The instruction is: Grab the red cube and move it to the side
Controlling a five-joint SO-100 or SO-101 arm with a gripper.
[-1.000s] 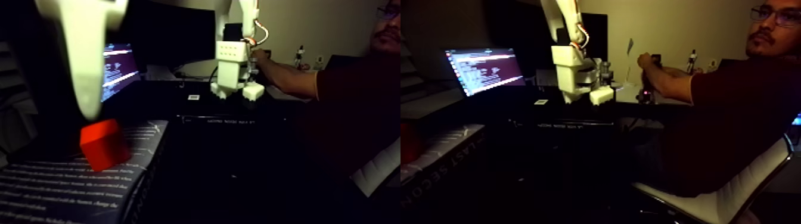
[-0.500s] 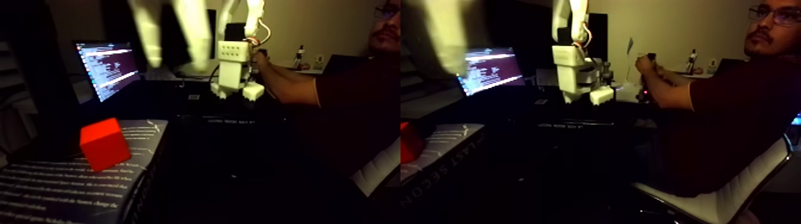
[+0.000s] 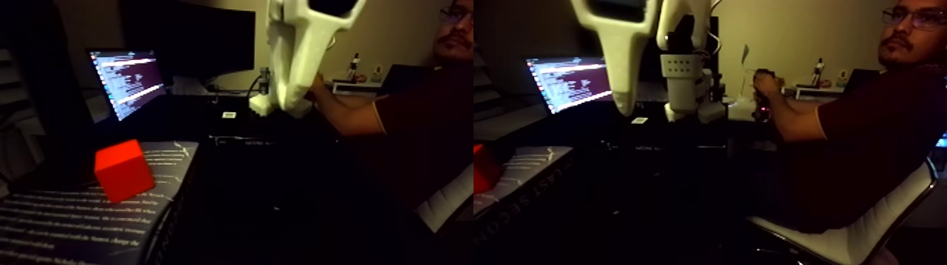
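Observation:
The red cube (image 3: 123, 169) sits tilted on a dark book cover with white print (image 3: 63, 225), at the left of the left half of the fixed view. A sliver of the cube (image 3: 483, 169) also shows at the left edge of the right half. My white gripper (image 3: 289, 99) hangs blurred and close to the camera, high up and well to the right of the cube, pointing down. It appears again in the right half (image 3: 623, 106). Nothing is held in it. The blur hides how its jaws stand.
A lit laptop (image 3: 130, 77) and a dark monitor (image 3: 204, 35) stand behind the book. A second white arm (image 3: 682, 84) stands on the far desk, with a seated person's hands to the right of it. The person and chair (image 3: 845, 239) take up the right side.
The gripper has swung from above the cube at the left, up and across to the right. The cube has stayed where it was on the book.

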